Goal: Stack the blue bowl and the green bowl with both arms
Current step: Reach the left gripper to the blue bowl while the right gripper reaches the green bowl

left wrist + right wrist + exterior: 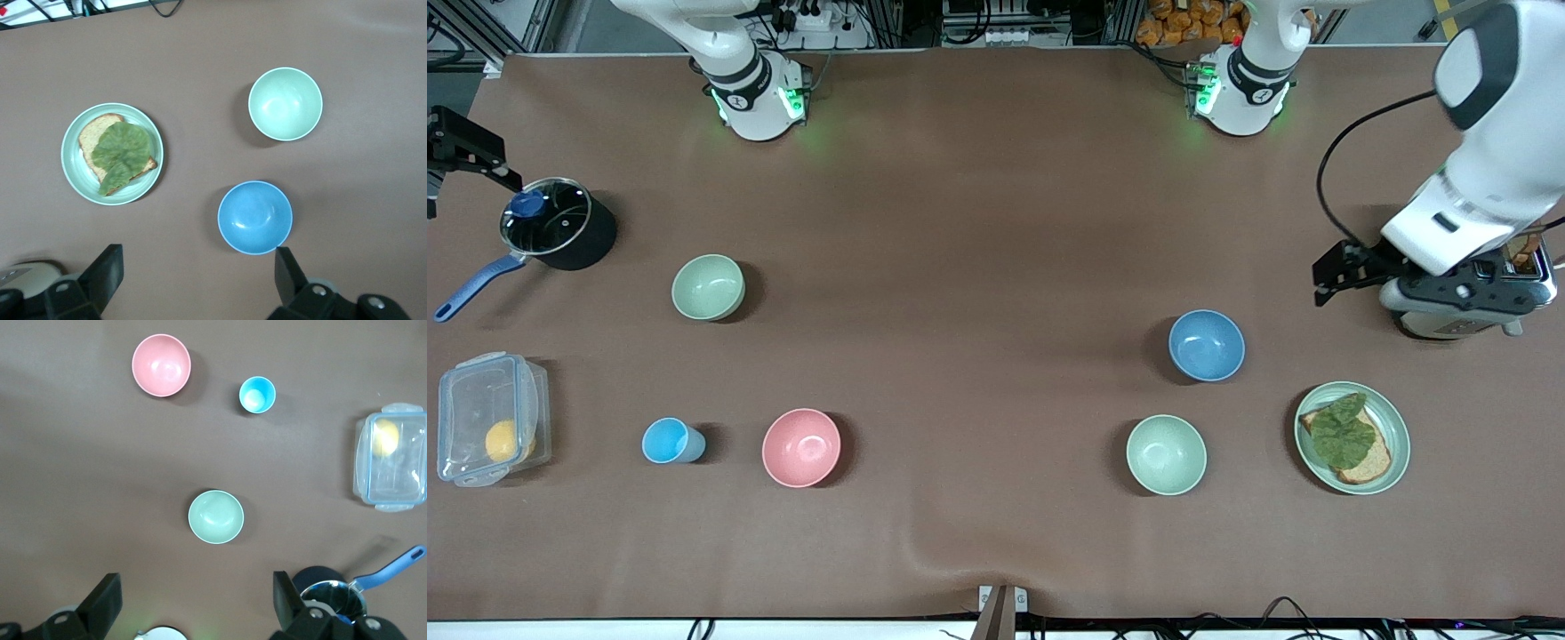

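Observation:
The blue bowl (1207, 345) stands upright and empty toward the left arm's end of the table, and shows in the left wrist view (255, 217). The sage green bowl (708, 287) stands upright toward the right arm's end, and shows in the right wrist view (215, 516). My left gripper (198, 252) is open and empty, high over bare table beside the blue bowl. Its hand (1458, 298) shows over the toaster. My right gripper (195, 577) is open and empty, high over the table near the pot.
A paler mint bowl (1166, 454) and a mint plate (1394, 418) with a sandwich sit nearer the front camera than the blue bowl. A pink bowl (801, 447), light-blue cup (669, 441), clear box (489, 429), lidded pot (560, 222) and toaster (1528, 262) also stand around.

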